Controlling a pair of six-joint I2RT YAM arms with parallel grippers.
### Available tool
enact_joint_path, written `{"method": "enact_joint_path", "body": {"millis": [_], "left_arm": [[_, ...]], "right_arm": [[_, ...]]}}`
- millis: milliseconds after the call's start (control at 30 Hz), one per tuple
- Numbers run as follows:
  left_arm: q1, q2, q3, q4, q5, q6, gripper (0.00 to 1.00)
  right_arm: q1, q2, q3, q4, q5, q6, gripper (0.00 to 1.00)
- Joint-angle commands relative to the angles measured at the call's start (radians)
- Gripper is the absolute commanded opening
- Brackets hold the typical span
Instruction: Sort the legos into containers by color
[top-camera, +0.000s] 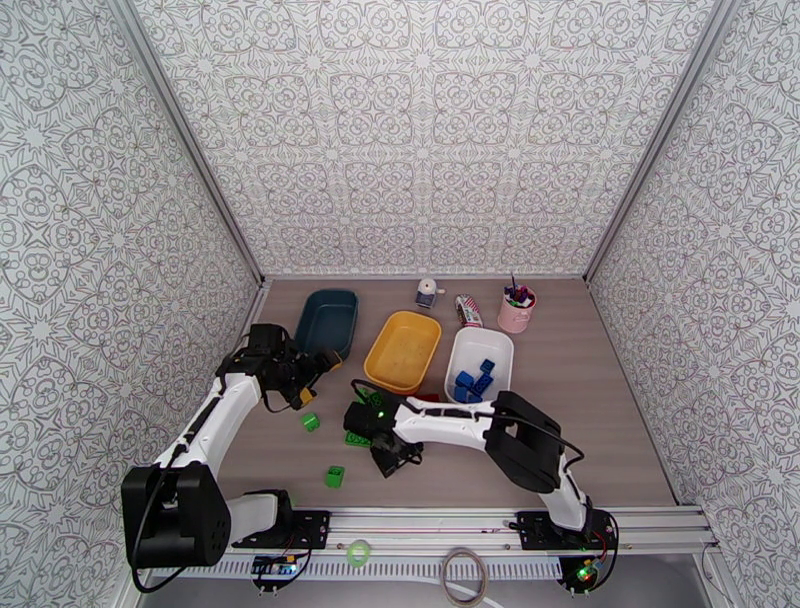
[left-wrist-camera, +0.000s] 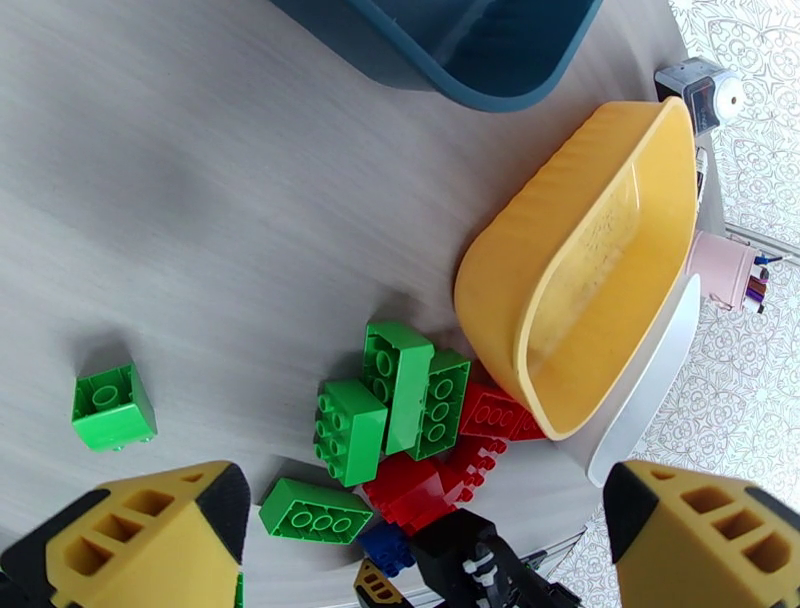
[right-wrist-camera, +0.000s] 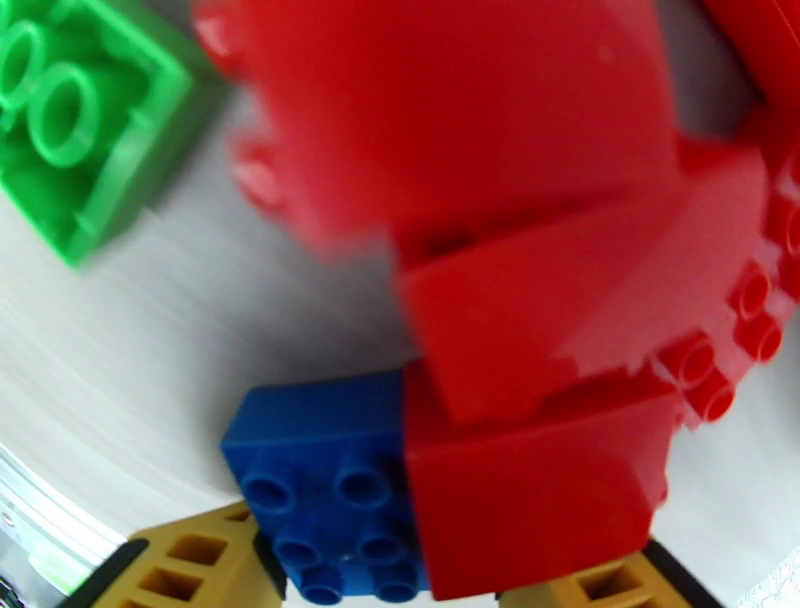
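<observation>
Hanging just off the near left corner of the yellow tray (top-camera: 385, 372), my left pincer (top-camera: 320, 378) stands wide, with nothing between its yellow fingertips (left-wrist-camera: 150, 540). From that wrist I look down on the yellow tray's ribbed wall. Tight against the tray's near end lies a heap of legos. Three green bricks (left-wrist-camera: 395, 400) lean together there, and the red bricks (left-wrist-camera: 440, 480) under them touch the tray wall. A flat green brick (left-wrist-camera: 315, 510) lies on the side away from the tray. A blue brick (left-wrist-camera: 388, 545) sits at the edge of the heap farthest from the tray. One lone green cube (left-wrist-camera: 112, 405) sits well apart from the yellow tray on the bare table (left-wrist-camera: 250, 200). In the top view another green brick (top-camera: 334, 476) lies farther still from the tray, toward my bases.

My right pincer (right-wrist-camera: 405, 590) is down in that same heap at the yellow tray's near end. Its two fingertips flank the blue brick and a red brick (right-wrist-camera: 530, 500), which lie side by side and touch. Whether the fingertips press on them I cannot tell.

The teal tray (top-camera: 330, 318) lies to the left of the yellow tray. The white tray (top-camera: 478, 345) lies to the yellow tray's right and holds several blue bricks (top-camera: 475, 380). A pink cup (top-camera: 516, 312) of pens stands beyond the white tray, on the far right of the yellow one.
</observation>
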Motion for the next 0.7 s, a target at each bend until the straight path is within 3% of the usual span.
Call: {"method": "enact_joint_path", "body": {"millis": [0, 233, 667], "left_arm": [[0.009, -0.013, -0.008, 0.013, -0.001, 0.000, 0.99], [0.009, -0.015, -0.014, 0.013, -0.001, 0.003, 0.99], [0.006, -0.012, -0.008, 0.019, 0.004, 0.006, 0.99]], "right_arm": [[-0.015, 0.029, 0.046, -0.008, -0.006, -0.011, 0.50], [-0.018, 0.022, 0.024, 0.025, -0.040, 0.017, 0.53], [-0.018, -0.072, -0.079, 0.073, -0.048, 0.052, 0.35]]}}
